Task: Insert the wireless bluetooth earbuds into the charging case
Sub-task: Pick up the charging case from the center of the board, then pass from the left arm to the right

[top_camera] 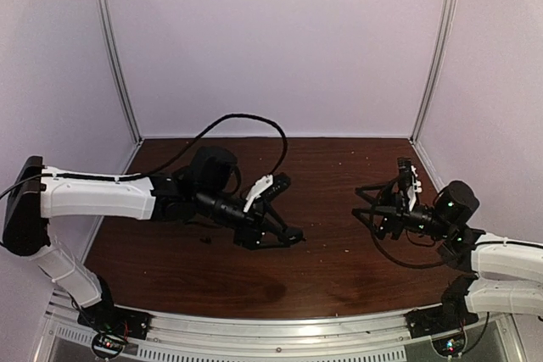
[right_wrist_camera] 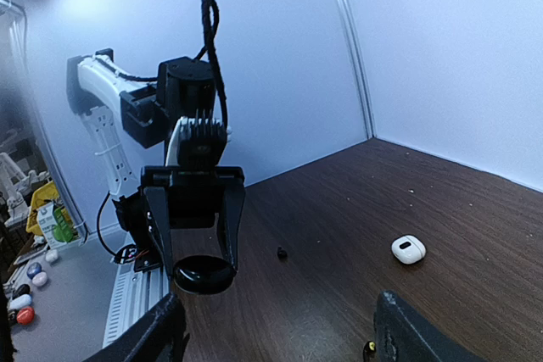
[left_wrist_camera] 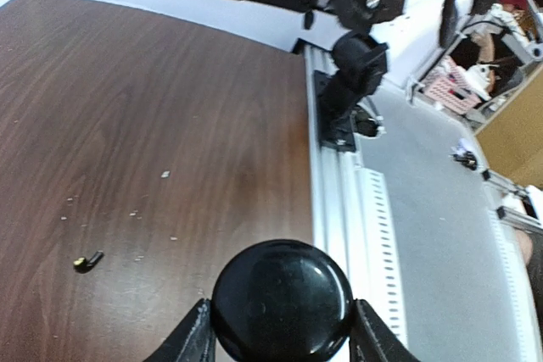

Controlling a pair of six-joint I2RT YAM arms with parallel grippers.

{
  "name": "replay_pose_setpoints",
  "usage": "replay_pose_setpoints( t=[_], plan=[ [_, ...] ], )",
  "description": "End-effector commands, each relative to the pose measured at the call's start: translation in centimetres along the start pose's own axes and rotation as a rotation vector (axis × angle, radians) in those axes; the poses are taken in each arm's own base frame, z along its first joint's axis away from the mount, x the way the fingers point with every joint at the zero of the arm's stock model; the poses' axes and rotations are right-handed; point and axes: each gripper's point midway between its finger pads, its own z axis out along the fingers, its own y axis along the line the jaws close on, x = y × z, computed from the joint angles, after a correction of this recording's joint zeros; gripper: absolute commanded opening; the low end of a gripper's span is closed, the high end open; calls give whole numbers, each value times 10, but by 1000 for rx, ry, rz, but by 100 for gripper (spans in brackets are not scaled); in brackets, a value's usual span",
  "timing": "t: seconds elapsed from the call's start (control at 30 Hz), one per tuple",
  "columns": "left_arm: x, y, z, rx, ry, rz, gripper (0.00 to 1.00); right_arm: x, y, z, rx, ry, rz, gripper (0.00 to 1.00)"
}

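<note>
My left gripper [left_wrist_camera: 282,328] is shut on a round glossy black charging case [left_wrist_camera: 282,298] and holds it well above the table near the front rail. It also shows in the top view [top_camera: 287,235] and in the right wrist view [right_wrist_camera: 204,275]. A tiny black earbud [left_wrist_camera: 87,260] lies loose on the wood to the left of the case; it also shows in the right wrist view [right_wrist_camera: 281,253]. A white case [right_wrist_camera: 408,249] lies closed on the table farther back. My right gripper [right_wrist_camera: 280,324] is open and empty, facing the left gripper. No white earbuds are in view.
The brown wooden table [top_camera: 339,260] carries pale crumbs. A metal rail [left_wrist_camera: 339,209] runs along its near edge. White walls enclose the back and sides. A small dark piece with a yellow spot [right_wrist_camera: 369,348] lies by my right finger.
</note>
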Motion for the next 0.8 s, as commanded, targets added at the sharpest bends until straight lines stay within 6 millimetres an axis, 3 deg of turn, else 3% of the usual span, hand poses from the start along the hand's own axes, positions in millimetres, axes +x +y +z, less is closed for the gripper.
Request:
replay_pose_setpoints(
  t=[0.0,0.13,0.33,0.5,0.57,0.77],
  plan=[
    [-19,-59,-24,261,6,-62,33,-11,34,12,-94,-14,-141,75],
    [-27,-85,-41,375,-8,-81,31,-16,61,22,-152,-7,-216,74],
    [-40,-103,-54,453,-38,-116,31,-23,89,30,-192,-3,-282,73],
    [-52,-114,-61,505,-62,-127,31,-16,116,46,-224,71,-377,72],
    [-53,-115,-60,517,-53,-140,31,-18,128,55,-235,89,-421,72],
    [-50,-122,-58,553,-28,-154,31,2,158,72,-314,172,-512,71]
  ],
)
